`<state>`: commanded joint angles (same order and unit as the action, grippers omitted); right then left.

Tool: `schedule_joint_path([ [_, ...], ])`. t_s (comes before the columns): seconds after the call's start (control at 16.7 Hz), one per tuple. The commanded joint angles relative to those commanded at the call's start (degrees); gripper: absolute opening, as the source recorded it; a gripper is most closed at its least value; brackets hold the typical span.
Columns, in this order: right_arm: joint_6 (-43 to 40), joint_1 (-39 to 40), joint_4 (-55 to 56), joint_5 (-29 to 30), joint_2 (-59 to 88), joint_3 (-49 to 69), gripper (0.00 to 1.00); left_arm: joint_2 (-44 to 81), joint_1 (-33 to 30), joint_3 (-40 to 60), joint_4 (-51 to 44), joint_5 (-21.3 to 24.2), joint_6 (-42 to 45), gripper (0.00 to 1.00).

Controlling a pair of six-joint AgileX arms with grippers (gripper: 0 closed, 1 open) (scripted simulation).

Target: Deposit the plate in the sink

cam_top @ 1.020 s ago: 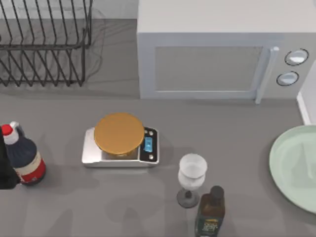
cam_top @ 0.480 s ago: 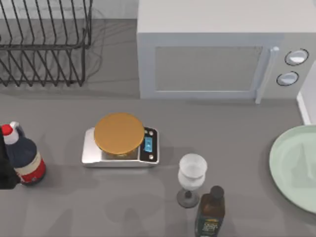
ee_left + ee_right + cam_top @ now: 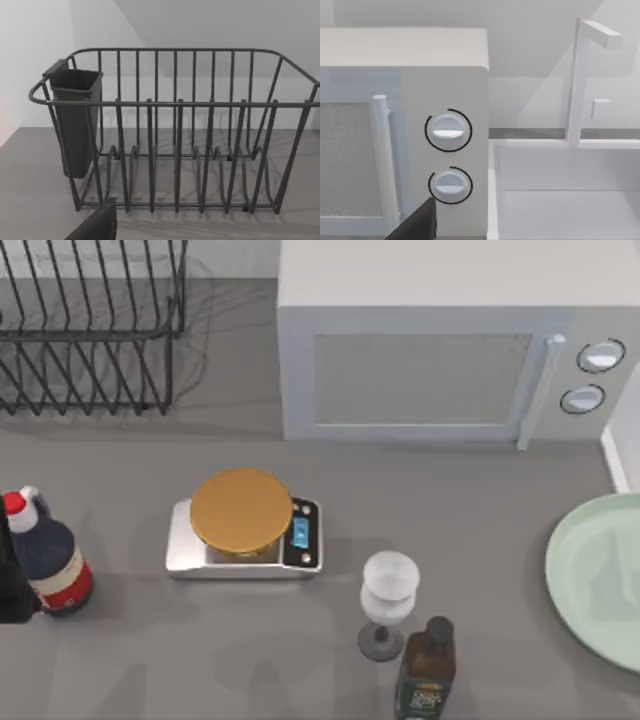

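The plate (image 3: 598, 578), pale mint-green and round, lies flat on the grey counter at the right edge of the top view, partly cut off by the frame. Just behind it runs a thin white sliver of the sink rim (image 3: 612, 456). In the right wrist view the sink (image 3: 560, 205) is a white basin beside the microwave, with a white faucet (image 3: 580, 80) behind it. A dark part of my right gripper (image 3: 417, 224) juts in at that view's edge. My left arm (image 3: 8, 585) sits parked at the far left beside a bottle, and a dark part of my left gripper (image 3: 97, 225) faces the dish rack.
A white microwave (image 3: 440, 350) stands at the back. A black wire dish rack (image 3: 90, 330) is back left. A silver scale with an orange disc (image 3: 242, 510), a wine glass (image 3: 388, 602), a dark bottle (image 3: 426, 670) and a red-capped bottle (image 3: 45, 560) stand on the counter.
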<state>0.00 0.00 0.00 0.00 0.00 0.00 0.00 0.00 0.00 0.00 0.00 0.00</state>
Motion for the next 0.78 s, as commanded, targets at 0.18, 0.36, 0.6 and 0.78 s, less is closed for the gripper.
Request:
schedule_joint_path([
  [0.18,0.5,0.5,-1.4,0.0,1.8,1.7,1.00,0.0,0.0,0.0,0.0,0.0,0.0,1.00],
  [0.36,2.3,2.3,-6.7,0.0,9.2,7.8,1.00,0.0,0.0,0.0,0.0,0.0,0.0,1.00],
  [0.6,6.2,6.0,-17.9,0.0,26.4,20.7,1.00,0.0,0.0,0.0,0.0,0.0,0.0,1.00],
  [0.78,9.6,9.3,-27.8,0.0,42.8,32.2,1.00,0.0,0.0,0.0,0.0,0.0,0.0,1.00],
])
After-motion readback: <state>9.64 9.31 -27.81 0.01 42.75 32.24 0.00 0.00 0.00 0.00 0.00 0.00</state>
